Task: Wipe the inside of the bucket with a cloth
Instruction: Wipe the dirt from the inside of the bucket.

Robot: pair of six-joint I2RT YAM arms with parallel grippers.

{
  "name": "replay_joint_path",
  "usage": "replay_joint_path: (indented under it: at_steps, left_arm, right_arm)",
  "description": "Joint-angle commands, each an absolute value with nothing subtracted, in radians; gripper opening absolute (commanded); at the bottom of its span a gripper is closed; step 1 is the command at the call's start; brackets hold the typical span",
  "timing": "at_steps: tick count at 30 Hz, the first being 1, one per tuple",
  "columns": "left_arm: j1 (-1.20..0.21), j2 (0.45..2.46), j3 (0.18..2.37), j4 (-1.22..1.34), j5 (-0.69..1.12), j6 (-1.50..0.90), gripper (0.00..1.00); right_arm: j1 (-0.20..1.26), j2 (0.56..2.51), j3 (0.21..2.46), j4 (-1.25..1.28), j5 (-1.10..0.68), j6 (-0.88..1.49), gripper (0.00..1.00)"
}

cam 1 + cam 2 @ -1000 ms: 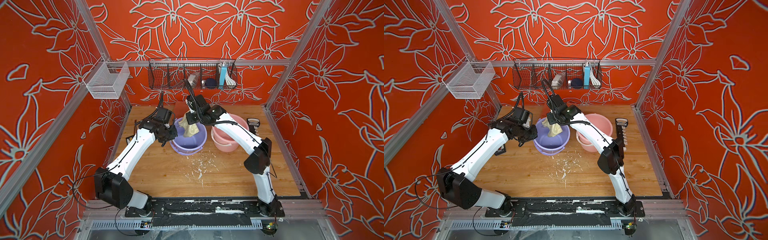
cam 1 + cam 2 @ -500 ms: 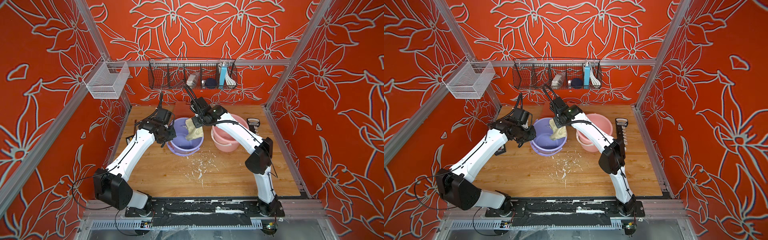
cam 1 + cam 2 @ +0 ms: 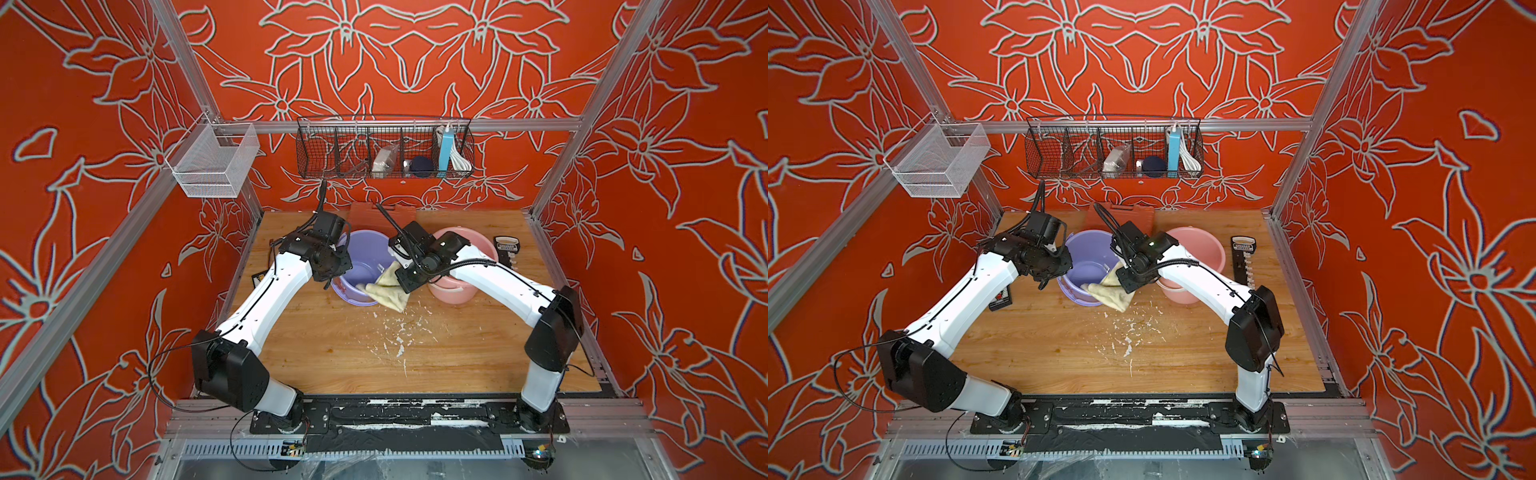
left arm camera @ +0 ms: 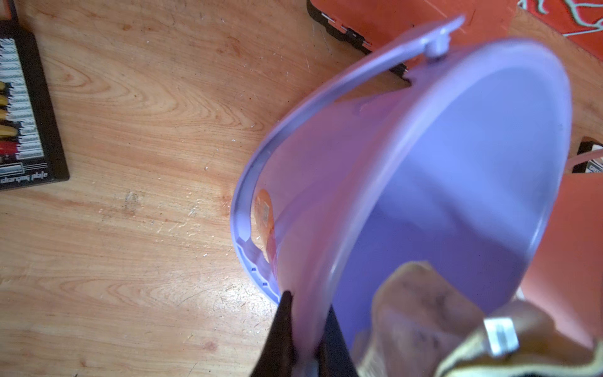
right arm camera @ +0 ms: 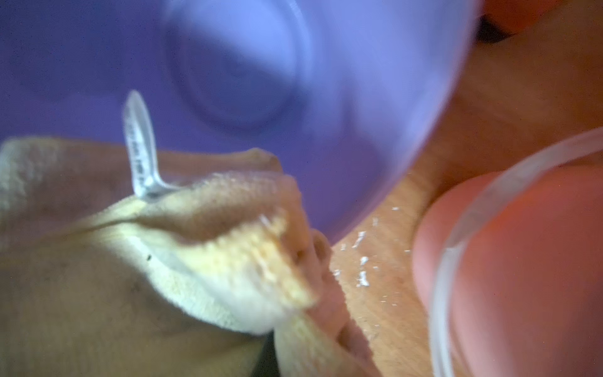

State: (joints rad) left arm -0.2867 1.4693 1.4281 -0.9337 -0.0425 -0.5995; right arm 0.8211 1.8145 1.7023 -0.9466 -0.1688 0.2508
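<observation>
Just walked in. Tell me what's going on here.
The robot is wiping out a purple bucket. The left gripper is shut on the bucket's rim, steadying it. The right gripper is shut on the cream cloth, which lies partly inside the bucket and partly over its near rim toward the table. A pink bucket stands beside it.

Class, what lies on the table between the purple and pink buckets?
Only wooden table dotted with white flecks separates purple bucket and pink bucket, in the right wrist view.
</observation>
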Motion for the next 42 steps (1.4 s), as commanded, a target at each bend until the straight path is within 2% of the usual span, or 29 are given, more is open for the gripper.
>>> replay_joint_path:
  at_steps: [1, 3, 7, 13, 22, 32, 37, 42]
  left_arm:
    - [-0.286, 1.471, 1.472, -0.884, -0.027, -0.615, 0.00]
    - [-0.287, 1.471, 1.466, -0.884, -0.019, -0.614, 0.00]
    - [-0.286, 1.463, 1.447, -0.874, 0.006, -0.612, 0.00]
    - [-0.287, 1.457, 1.429, -0.868, 0.064, -0.611, 0.00]
    - [-0.287, 1.480, 1.457, -0.892, 0.143, -0.599, 0.00]
    - [-0.287, 1.473, 1.462, -0.895, 0.273, -0.634, 0.00]
    - [-0.290, 1.481, 1.452, -0.903, 0.333, -0.634, 0.00]
    - [-0.295, 1.491, 1.450, -0.906, 0.345, -0.628, 0.00]
  right_arm:
    - [0.847, 1.728, 1.672, -0.860, -0.371, 0.284, 0.00]
    - [0.836, 1.676, 1.660, -0.782, -0.385, 0.295, 0.00]
    - [0.815, 1.635, 1.685, -0.692, -0.275, 0.328, 0.00]
    - [0.802, 1.765, 1.865, -0.733, -0.173, 0.321, 0.00]
    - [0.796, 2.003, 2.047, -0.815, -0.177, 0.302, 0.00]
    - [0.797, 2.043, 1.990, -0.688, -0.081, 0.300, 0.00]
    - [0.798, 2.118, 2.083, -0.666, -0.179, 0.311, 0.00]
    - [0.802, 2.185, 2.164, -0.642, -0.450, 0.272, 0.00]
